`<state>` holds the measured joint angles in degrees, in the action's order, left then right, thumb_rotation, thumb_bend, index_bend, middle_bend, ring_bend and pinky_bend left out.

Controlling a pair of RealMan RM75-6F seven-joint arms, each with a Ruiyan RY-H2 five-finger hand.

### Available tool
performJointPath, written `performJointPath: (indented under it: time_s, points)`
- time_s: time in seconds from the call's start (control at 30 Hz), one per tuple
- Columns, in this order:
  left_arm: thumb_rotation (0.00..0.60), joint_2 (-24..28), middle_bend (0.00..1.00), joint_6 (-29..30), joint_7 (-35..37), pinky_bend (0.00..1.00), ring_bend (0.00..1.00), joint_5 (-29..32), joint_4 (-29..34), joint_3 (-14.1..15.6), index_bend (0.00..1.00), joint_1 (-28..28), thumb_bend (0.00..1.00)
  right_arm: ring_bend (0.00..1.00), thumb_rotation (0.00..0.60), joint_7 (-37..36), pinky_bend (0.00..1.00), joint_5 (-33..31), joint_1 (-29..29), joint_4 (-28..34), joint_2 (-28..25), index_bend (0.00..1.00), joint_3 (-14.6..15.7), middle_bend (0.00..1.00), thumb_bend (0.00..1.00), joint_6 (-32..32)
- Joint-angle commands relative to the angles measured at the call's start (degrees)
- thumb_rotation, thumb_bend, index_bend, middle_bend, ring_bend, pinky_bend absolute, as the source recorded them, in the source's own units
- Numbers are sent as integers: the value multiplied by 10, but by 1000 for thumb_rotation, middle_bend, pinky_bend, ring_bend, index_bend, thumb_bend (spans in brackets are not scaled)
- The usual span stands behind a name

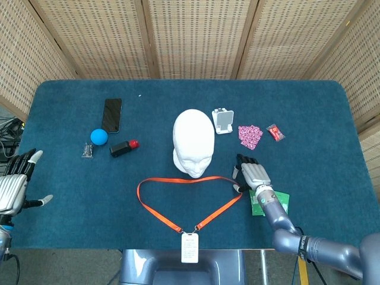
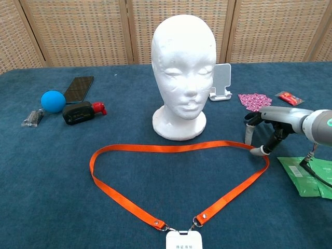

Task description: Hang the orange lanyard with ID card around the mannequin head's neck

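Note:
The white mannequin head (image 1: pixel 193 142) (image 2: pixel 184 72) stands upright mid-table, facing me. In front of it the orange lanyard (image 1: pixel 155 209) (image 2: pixel 119 203) lies flat as an open loop, and its white ID card (image 1: pixel 189 247) (image 2: pixel 182 241) hangs over the table's front edge. My right hand (image 1: pixel 252 173) (image 2: pixel 270 124) hovers low at the loop's right bend, fingers apart. Its thumb tip rests at the strap, which does not look pinched. My left hand (image 1: pixel 13 187) is spread and holds nothing, off the table's left edge; only the head view shows it.
Left of the head lie a black phone (image 1: pixel 111 114), a blue ball (image 1: pixel 98 136), a black-and-red object (image 1: pixel 123 148) and a small clear packet. To the right are a white stand (image 1: pixel 223 120), a pink packet (image 1: pixel 250 135), a red packet (image 1: pixel 275 132) and green packets (image 2: pixel 306 175).

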<state>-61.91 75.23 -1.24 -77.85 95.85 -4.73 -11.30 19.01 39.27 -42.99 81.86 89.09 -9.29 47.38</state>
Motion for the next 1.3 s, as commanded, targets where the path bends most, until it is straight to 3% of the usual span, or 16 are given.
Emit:
performJointPath:
  time_s: [0.03, 0.5, 0.83, 1.0, 1.17, 1.3]
  points:
    - [600, 0, 0, 0, 0, 0, 0, 0, 0, 0, 0, 0, 0, 0, 600, 3, 0, -1, -2, -6, 7, 508, 3, 0, 518, 1]
    - [600, -2, 0, -1, -2, 0, 0, -1, -1, 3, 0, -1, 0, 0, 600, 11, 0, 21, 3, -6, 10, 598, 16, 4, 748, 16]
    - [600, -14, 0, -16, -3, 0, 0, -9, -8, 1, 0, -16, 0, 0, 600, -17, 0, 81, 22, 36, -16, 618, 23, 23, 762, 29]
    - [600, -59, 0, -56, -17, 0, 0, -29, -25, -17, 7, -69, 0, 0, 600, -51, 0, 122, 36, 67, -38, 624, 25, 27, 762, 28]
    - [600, -109, 0, -121, -31, 0, 0, -25, -42, -28, 204, -126, 12, 0, 600, -85, 0, 158, 46, 69, -39, 631, 23, 21, 765, 32]
    - [600, -153, 0, -159, -43, 0, 0, -16, -61, -36, 274, -163, 155, 0, 600, -100, 0, 173, 50, 65, -41, 637, 23, 20, 767, 29]
